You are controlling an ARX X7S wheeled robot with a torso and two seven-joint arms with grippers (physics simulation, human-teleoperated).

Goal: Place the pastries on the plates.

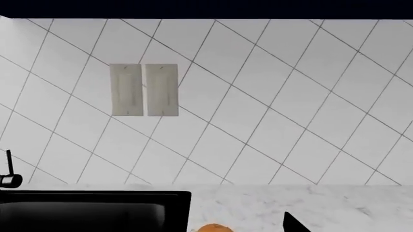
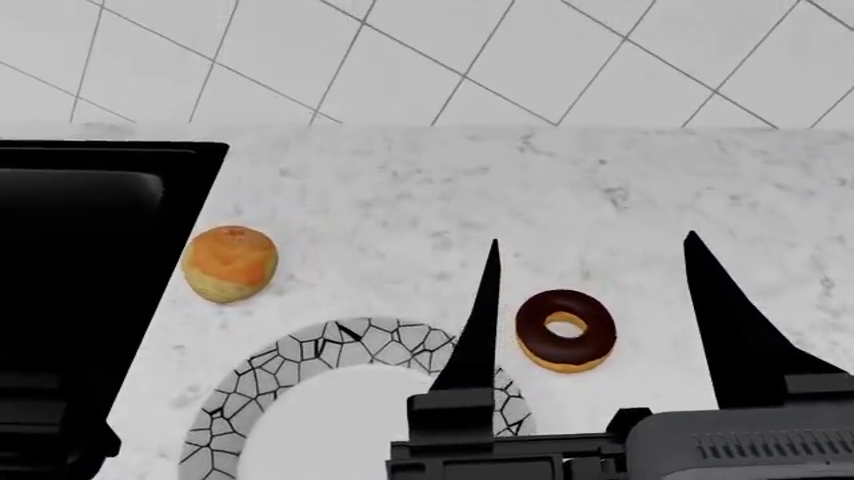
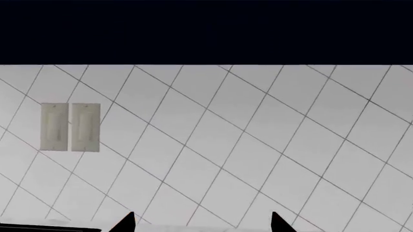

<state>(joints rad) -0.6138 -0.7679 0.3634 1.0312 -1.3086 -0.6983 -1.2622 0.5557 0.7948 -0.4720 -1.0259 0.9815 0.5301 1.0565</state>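
White diagonal tiles cover the wall across the left wrist view, with a pale double switch plate fixed to it. Below runs the marbled countertop, and a black sink is sunk into it, with a dark faucet part at the frame's edge. Only the orange crown of the bun shows at the border, just beside the sink's corner. One dark fingertip of the left gripper pokes in nearby; whether its jaws are parted or closed cannot be told from here.

Seen from the head camera, the bun sits on the counter between the sink and the white plate with the black cracked-mosaic rim, near the plate's rim but not on it. A chocolate-glazed doughnut lies on the counter just beside the plate's other side. The right gripper hangs over that spot, jaws spread wide and holding nothing, the doughnut showing between its two black fingers; one finger crosses the plate's rim and hides part of it. No second plate is in view.

From the right wrist camera, the tiled wall fills most of the frame under a dark band, with the switch plate again. Two black fingertips rise well apart at the edge, nothing between them
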